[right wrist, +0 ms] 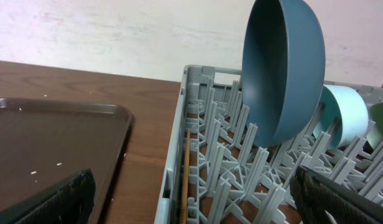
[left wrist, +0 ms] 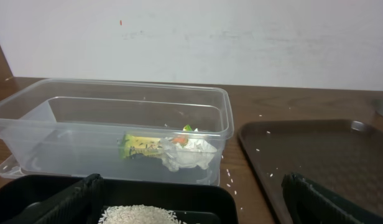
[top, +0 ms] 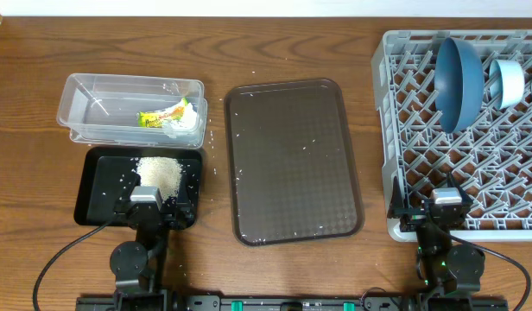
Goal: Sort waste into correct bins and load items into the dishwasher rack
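Two grippers are showing. How are they sitting?

— Both are resting at the bottom edge of the overhead view. The left gripper (left wrist: 191,186) is hanging over the near end of the black tray (top: 89,186), lower left, its jaws spread wide and gripping nothing. The right gripper (right wrist: 191,186) is gaping just as wide, also empty, at the near edge of the grey rack (top: 395,130) on the right.

Where is the waste lying?

— The snack wrapper (left wrist: 142,146) and crumpled tissue (left wrist: 188,155) are lying together inside the clear tub (left wrist: 30,112), upper left. The rice heap (top: 158,173) is sitting in the black tray.

And the dishes?

— The blue dish (right wrist: 285,68) is standing on edge among the pegs, upper right, with a pale mint bowl (right wrist: 344,118) standing just behind it. The wooden stick (right wrist: 186,168) is lying along the rack's left wall. The brown tray (top: 292,164) is lying in the middle, with stray grains on it.
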